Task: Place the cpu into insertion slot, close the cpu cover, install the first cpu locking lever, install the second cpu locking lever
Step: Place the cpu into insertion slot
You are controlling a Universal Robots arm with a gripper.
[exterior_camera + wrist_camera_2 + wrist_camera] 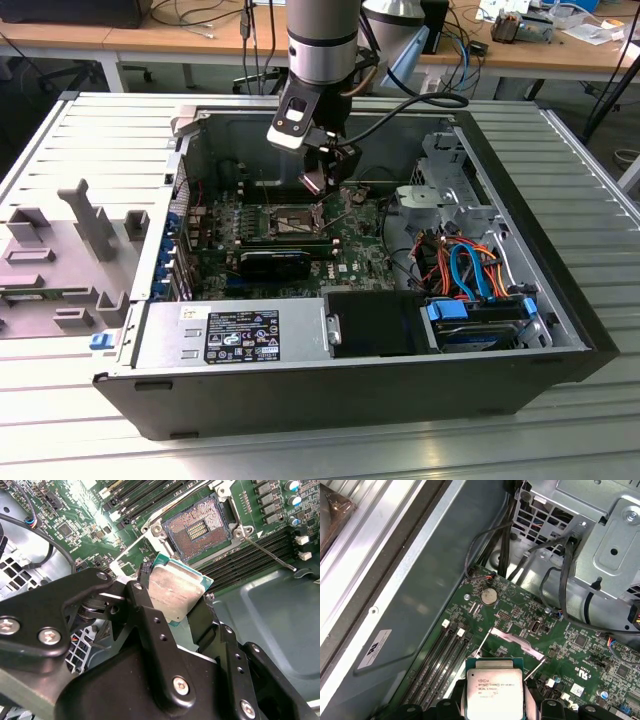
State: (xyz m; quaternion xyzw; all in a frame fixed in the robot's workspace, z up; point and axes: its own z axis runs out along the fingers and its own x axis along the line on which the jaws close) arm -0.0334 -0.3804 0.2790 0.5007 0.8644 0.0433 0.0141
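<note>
Our fingers (150, 620) pinch the chip (177, 592) by two opposite edges, with its silver top turned toward both wrist views. We hold it in the air near the socket (197, 527), raised off it and not touching. The socket lies open with its gold contacts bare, and a thin metal lever (270, 554) is swung out just beside it. Around the socket spreads the green board (350, 245), lying inside the open computer case (300, 390), which rests on the ribbed metal surface (80, 150).
</note>
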